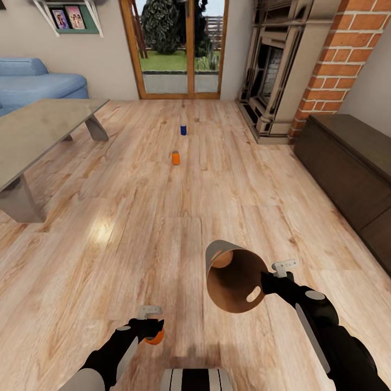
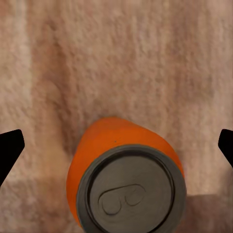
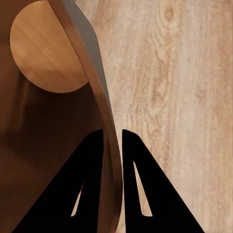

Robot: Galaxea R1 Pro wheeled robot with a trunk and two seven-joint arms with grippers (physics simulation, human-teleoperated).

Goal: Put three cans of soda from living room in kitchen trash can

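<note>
Head view: left gripper (image 1: pixel 153 325) at lower left of frame, open above an orange can (image 1: pixel 155 336) standing on the plank floor (image 1: pixel 108 244). Right gripper (image 1: pixel 270 282) at lower right, clamped on the rim of the bin (image 1: pixel 233 277), tipped on its side, mouth toward the camera, brown inner wall and 1 oval cut-out showing. Bin mouth to the right of that can and a little higher in frame, a clear gap of floor between them; left gripper still empty, so the coming move probably lining up with the can and grasping it. 2 more cans standing upright on the floor mid-frame, well ahead: a second orange can (image 1: pixel 175 157) and a blue can (image 1: pixel 183 129) beyond it, near the glass doors (image 1: pixel 181 49).

Left wrist view: can top with pull tab at lower centre of frame, long axis running along the fingers, orange side above it. 2 dark fingertips (image 2: pixel 10 150) at the far left and right edges, well apart from the can's outline here; not pinching it.

Right wrist view: 2 black fingers (image 3: pixel 90 189) nearly together at bottom centre, the thin bin wall (image 3: pixel 99 121) pinched between them, inner brown face at left, floor at right.
</note>
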